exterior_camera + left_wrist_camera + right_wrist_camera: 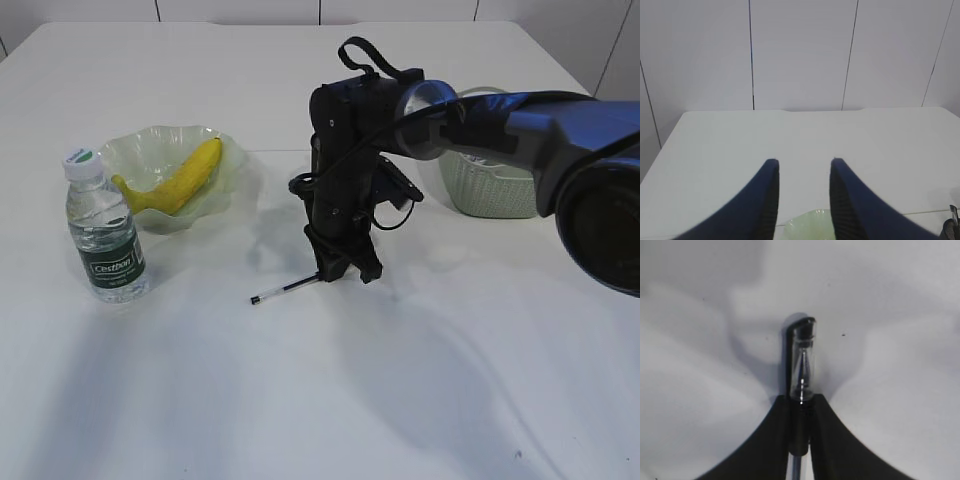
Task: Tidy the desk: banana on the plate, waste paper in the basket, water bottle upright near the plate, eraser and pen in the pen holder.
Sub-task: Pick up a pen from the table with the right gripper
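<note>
Pen work is what the right arm is busy with. The right gripper (345,268) stands nose-down on the white table (420,400), and in the right wrist view its black fingers (765,445) pinch the pen (802,375) at the dark grip section, the clear barrel and black end sticking out ahead of them. From the side the pen (285,289) lies flat on the tabletop, its free end pointing left toward the bottle. So the jaws are closed on the pen, though it has not left the table.

The banana (180,180) already lies in the pale green plate (125,155), and the water bottle (105,235) stands upright just beside that plate. A pale basket (490,190) sits behind the right arm, its contents hidden from me. I cannot spot the pen holder or the eraser; the arm may be blocking them.

The left gripper (802,167) is held high and level, well back from the plate, jaws parted, holding nothing.

Next, I reckon, the pen must come straight up without slipping in that thin pinch, then be tipped upright and carried to the holder, wherever it stands.
</note>
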